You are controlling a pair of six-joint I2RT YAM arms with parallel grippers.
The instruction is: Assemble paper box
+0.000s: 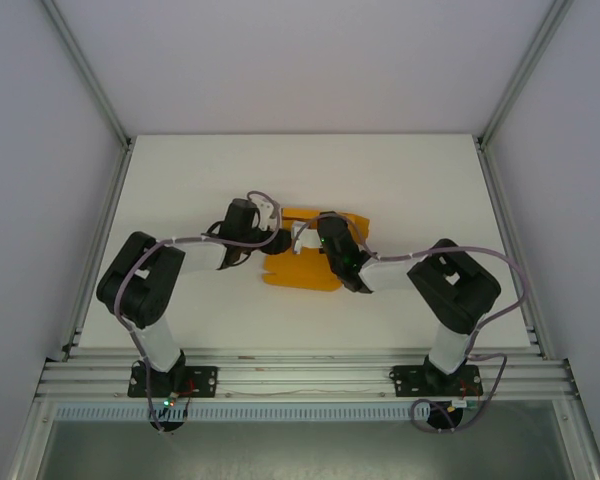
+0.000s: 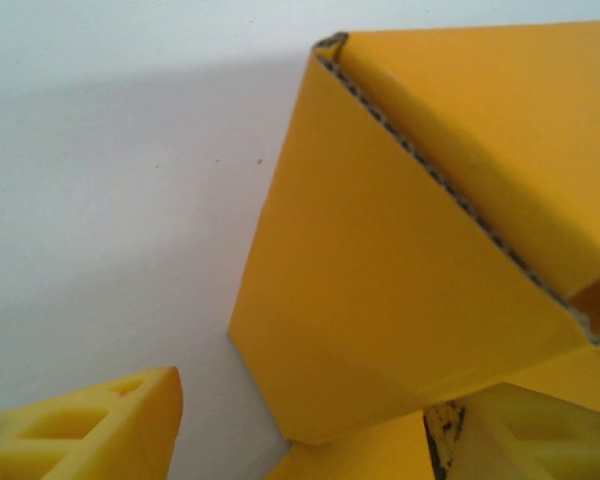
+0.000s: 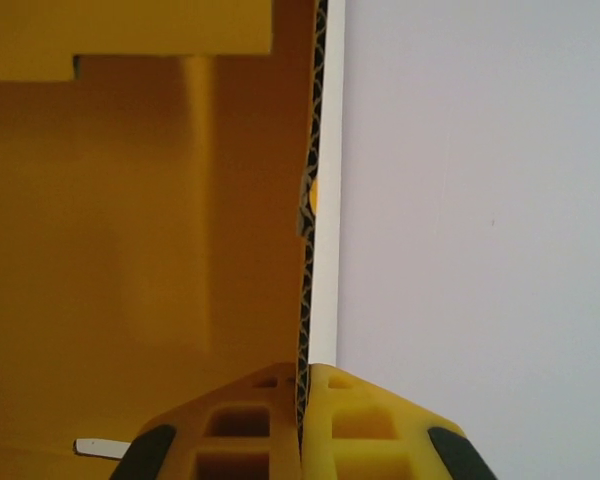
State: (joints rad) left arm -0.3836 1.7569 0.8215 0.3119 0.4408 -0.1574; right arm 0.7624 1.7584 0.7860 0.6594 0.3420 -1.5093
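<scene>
The paper box [image 1: 302,270] is bright orange-yellow corrugated card, partly folded, in the middle of the white table [image 1: 400,180]. My left gripper [image 1: 283,238] is at the box's left side. In the left wrist view this gripper [image 2: 310,445] is open, its yellow fingers [image 2: 110,430] wide apart, and a raised box wall [image 2: 400,280] stands between them, close to the right one. My right gripper [image 1: 312,240] comes in from the right. In the right wrist view it [image 3: 302,420] is shut on the edge of an upright card wall [image 3: 130,220], whose corrugated edge runs straight up from the pads.
Aluminium frame rails [image 1: 100,240] run along both sides of the table and a slotted rail [image 1: 300,375] lies at the near edge by the arm bases. White enclosure walls stand left, right and behind. Bare table lies beyond the box.
</scene>
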